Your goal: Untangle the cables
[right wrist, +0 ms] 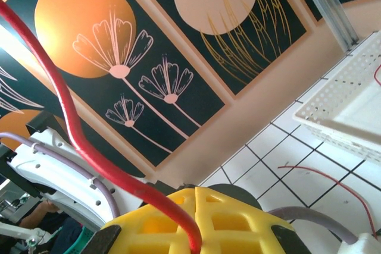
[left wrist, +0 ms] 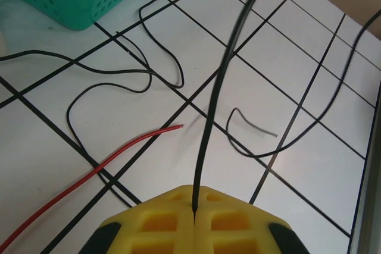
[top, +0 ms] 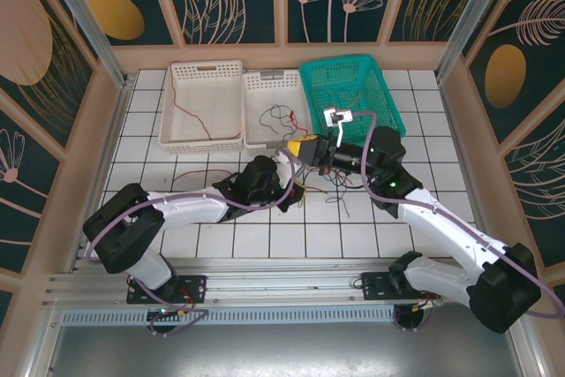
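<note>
Arms (top: 203,205) meet at centre, jaws clamped on cables (left wrist: 209,111).

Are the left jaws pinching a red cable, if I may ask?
No, the left jaws pinch a black cable; a red cable lies loose nearby.

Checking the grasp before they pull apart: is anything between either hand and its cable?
Nothing visible stands between them. The left hand is shut directly on a black cable, and the right hand is shut directly on a red cable.
</note>
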Robot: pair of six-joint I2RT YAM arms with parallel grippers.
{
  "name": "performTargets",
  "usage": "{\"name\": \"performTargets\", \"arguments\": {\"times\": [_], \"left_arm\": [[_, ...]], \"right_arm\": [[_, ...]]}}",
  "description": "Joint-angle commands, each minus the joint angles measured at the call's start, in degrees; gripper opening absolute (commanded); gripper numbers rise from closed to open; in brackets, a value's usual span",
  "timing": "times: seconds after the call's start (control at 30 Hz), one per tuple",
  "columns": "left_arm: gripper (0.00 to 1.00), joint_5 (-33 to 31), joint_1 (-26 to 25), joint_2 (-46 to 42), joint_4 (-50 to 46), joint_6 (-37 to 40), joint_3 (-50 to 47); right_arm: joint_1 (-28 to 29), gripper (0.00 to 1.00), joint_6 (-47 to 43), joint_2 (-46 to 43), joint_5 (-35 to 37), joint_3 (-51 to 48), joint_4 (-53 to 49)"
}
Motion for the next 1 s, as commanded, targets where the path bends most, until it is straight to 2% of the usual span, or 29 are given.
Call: {"name": "performTargets", "arguments": {"times": [0.0, 0.13, 0.3, 0.5, 0.73, 0.97], "left_arm": [[0.00, -1.0, -0.4, -3.9, 0.8, -0.6, -1.5], [0.00, -1.9, -0.3, -9.1, -0.5, -2.4, -3.2], [0.00, -4.8, -0.4, -17.3, -5.5, -4.2, -4.2], [0.00, -11.1, -0.3, -28.8, -15.2, -4.0, -1.7], [0.00, -18.4, -0.4, -36.8, -26.2, -1.0, 8.7], [0.00, -23.0, -0.4, -34.6, -30.3, 5.1, 23.5]], "right_arm": [[-1.1, 0.00, -1.0, -2.2, 3.2, -0.8, -0.7], [-3.3, 0.00, 0.5, -3.5, 7.8, -2.8, -2.7], [-13.0, 0.00, 6.5, -4.1, 13.5, -7.6, -5.0], [-23.2, 0.00, 13.3, -3.2, 13.0, -14.3, -3.5], [-26.7, 0.00, 13.3, -3.9, 16.2, -17.3, -4.8], [-28.4, 0.00, 12.6, -2.4, 16.5, -19.0, -4.2]]}}
